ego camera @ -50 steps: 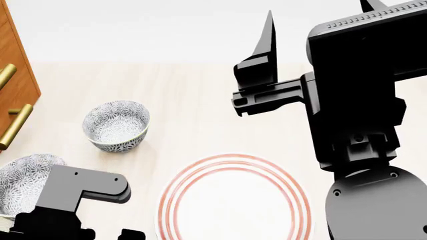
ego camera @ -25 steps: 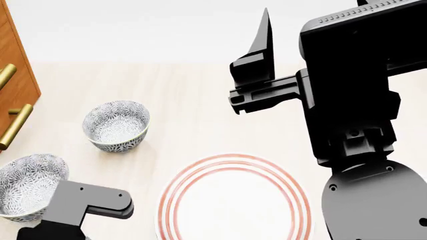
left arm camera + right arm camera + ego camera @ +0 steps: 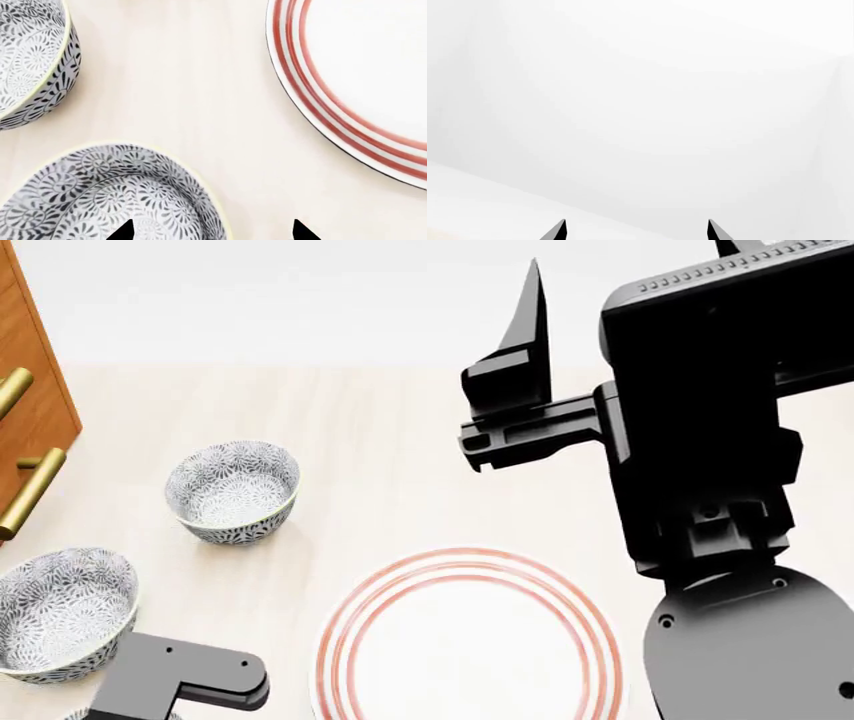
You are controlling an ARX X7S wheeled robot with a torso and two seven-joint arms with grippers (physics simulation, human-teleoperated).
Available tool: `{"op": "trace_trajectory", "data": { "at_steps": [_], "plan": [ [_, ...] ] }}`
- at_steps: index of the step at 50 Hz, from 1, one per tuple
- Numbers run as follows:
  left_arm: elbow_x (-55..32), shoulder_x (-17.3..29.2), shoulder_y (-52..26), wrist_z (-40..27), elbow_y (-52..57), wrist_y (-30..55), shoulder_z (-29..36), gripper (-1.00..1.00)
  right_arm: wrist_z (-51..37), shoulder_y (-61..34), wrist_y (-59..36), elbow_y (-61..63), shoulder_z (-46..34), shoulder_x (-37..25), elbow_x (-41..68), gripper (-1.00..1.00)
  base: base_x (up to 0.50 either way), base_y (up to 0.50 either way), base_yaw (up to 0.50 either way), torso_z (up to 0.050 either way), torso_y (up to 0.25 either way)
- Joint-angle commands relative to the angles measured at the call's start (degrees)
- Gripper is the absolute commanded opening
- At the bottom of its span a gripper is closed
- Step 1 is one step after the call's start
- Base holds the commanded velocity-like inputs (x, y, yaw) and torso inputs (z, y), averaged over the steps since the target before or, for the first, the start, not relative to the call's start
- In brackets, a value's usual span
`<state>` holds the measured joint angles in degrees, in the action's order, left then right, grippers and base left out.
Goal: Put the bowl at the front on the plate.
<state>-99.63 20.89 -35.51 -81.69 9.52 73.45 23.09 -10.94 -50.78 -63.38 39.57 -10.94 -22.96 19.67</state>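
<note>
Blue-grey floral white bowl [image 3: 107,195] sits at near left w/ the left gripper [image 3: 211,231] over its rim, tips apart, holding nothing; red-ringed wide white plate [image 3: 467,640] lies just right. Approach step, apparently: next move calls for lowering one fingertip inside the rim, one outside. Right gripper [image 3: 635,231] is raised, open, empty.

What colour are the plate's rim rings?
Thin red concentric rings on the white plate; clearest in the left wrist view.

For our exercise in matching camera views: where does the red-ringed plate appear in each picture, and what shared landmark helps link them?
Head view: the plate lies bottom centre, cut by the lower edge.
Left wrist view: the plate fills the upper right corner.
Right wrist view: not in it.
Shared landmark: the patterned bowl beside the plate.
</note>
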Motion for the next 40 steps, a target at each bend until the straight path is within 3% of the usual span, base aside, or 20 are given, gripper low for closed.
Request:
{"op": "trace_trajectory", "data": {
  "at_steps": [1, 39, 40],
  "plan": [
    [0.87, 0.59, 0.60, 0.83, -0.64, -0.67, 1.01, 1.00, -0.26, 0.10, -0.03, 0.25, -0.02, -0.10, 0.17, 1.00, 0.00, 0.00, 0.00, 0.000, 0.000],
    [2.56, 1.61, 2.57, 3.02, -2.68, -3.33, 4.45, 1.00, -1.09, 1.16, 0.30, 0.98, 0.49, -0.52, 0.79, 1.00, 0.00, 0.00, 0.00, 0.000, 0.000],
    [3.36, 1.80, 2.74, 3.63, -1.58, -3.75, 4.20, -1.00, -1.11, 1.18, 0.33, 1.01, 0.53, -0.53, 0.81, 1.00, 0.00, 0.00, 0.00, 0.000, 0.000]
  ]
}}
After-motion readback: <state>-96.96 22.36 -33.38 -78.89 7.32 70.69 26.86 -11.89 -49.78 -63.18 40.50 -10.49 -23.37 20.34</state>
